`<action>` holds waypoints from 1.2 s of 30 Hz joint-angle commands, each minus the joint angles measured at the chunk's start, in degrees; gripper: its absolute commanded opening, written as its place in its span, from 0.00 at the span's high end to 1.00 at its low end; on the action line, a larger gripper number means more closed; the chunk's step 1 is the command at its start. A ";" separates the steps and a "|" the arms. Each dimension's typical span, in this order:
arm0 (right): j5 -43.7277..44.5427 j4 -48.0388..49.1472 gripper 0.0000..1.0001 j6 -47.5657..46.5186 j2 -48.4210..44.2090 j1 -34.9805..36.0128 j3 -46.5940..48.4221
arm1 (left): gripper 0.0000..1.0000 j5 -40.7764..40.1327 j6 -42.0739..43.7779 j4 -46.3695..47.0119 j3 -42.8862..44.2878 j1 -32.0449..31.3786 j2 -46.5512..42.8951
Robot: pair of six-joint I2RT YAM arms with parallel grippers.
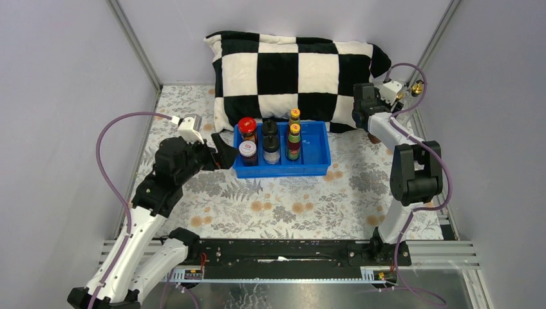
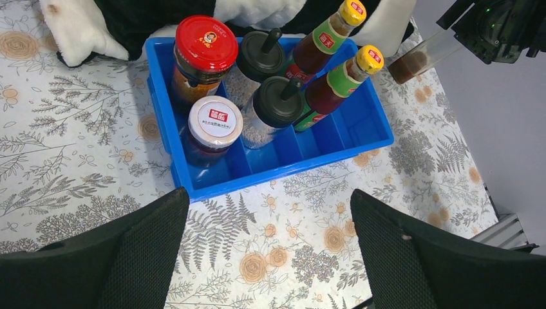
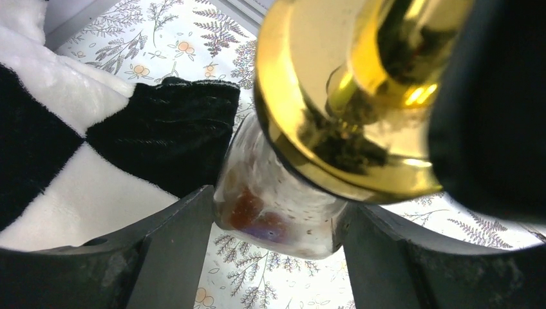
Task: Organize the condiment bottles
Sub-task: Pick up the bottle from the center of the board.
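So, quick status from my remote seat: the blue plastic tray point(image 2: 277, 171) sits on the floral-print worktop point(image 1: 290, 206), just in front of the black-and-white checkered pillow point(image 1: 296, 71). Its left lane has the red-lidded glass jar point(image 2: 206, 44) at the far end and the white-lidded glass jar point(image 2: 215, 121) at the near end. The next lane over has one black-capped clear jar point(image 2: 261, 56) behind another black-capped clear jar point(image 2: 278, 102). After that comes a slim yellow-capped sauce bottle point(image 2: 325, 42) behind a second slim yellow-capped sauce bottle point(image 2: 341, 80). My left tool point(image 2: 269, 206) hangs just beside the tray's left wall, fingers spread wide. Over at the far right, by the pillow's corner, my right tool point(image 3: 277, 222) is pinching a tall gold-spouted glass bottle point(image 3: 270, 183) around its body, with brownish liquid inside. I can't tell whether its base touches the worktop.
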 commanded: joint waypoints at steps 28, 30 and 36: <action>-2.55 2.65 0.60 0.93 -14.13 5.92 -13.45 | 0.01 0.52 -0.55 -0.13 1.50 0.54 -1.22; -2.87 2.20 0.61 1.03 -15.80 6.83 -14.54 | 0.01 0.53 -0.73 -0.27 1.73 0.55 -1.12; -1.23 2.52 0.62 -0.35 -21.72 9.77 -18.44 | 0.01 0.48 -1.29 -0.36 1.95 0.54 -1.06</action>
